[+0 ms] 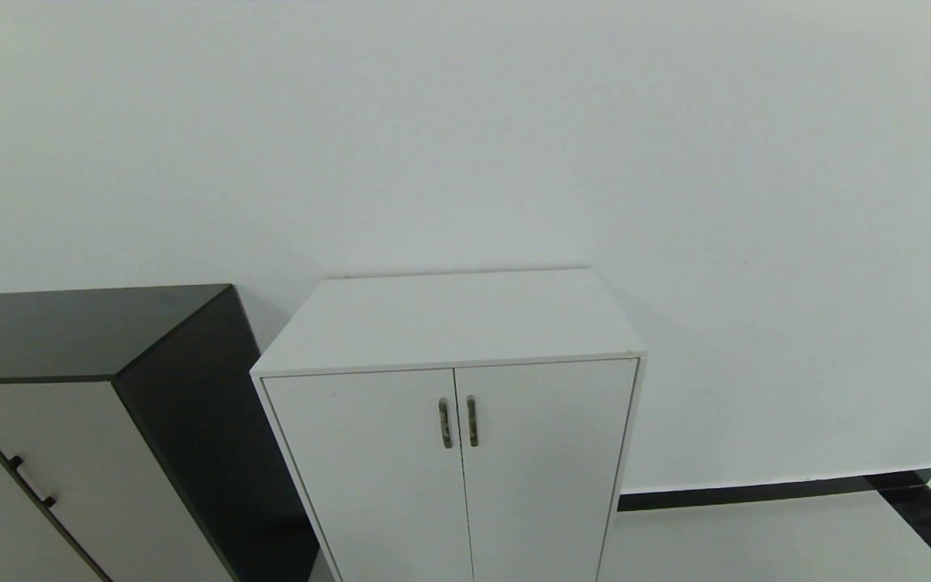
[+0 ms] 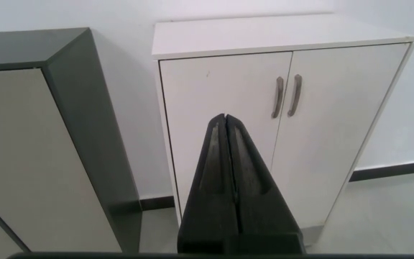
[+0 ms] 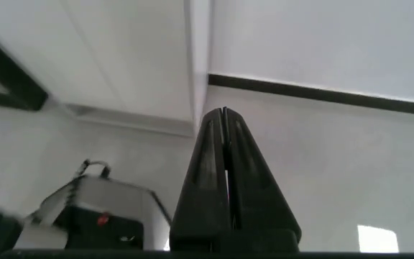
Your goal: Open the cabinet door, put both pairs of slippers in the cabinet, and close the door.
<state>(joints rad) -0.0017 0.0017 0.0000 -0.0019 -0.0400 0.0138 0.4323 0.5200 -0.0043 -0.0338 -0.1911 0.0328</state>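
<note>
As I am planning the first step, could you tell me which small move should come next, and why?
Probably open the left gripper and bring it toward the left door's handle: both doors of the white cabinet are closed, and this gripper, shut and empty, faces them from some way off.

Left tool (image 2: pixel 226 119) fingers pressed together, empty, right tool (image 3: pixel 224 112) likewise closed, apparently pointing floorward

I stand in a plain indoor room that could be an office or an entry hall. A bare white wall (image 1: pixel 465 121) meets a pale smooth floor (image 1: pixel 756 543) along a black skirting strip (image 1: pixel 756 491). A white two-door cabinet (image 1: pixel 368 469) stands against the wall beside a dark-sided cabinet (image 1: pixel 191 420).
</note>
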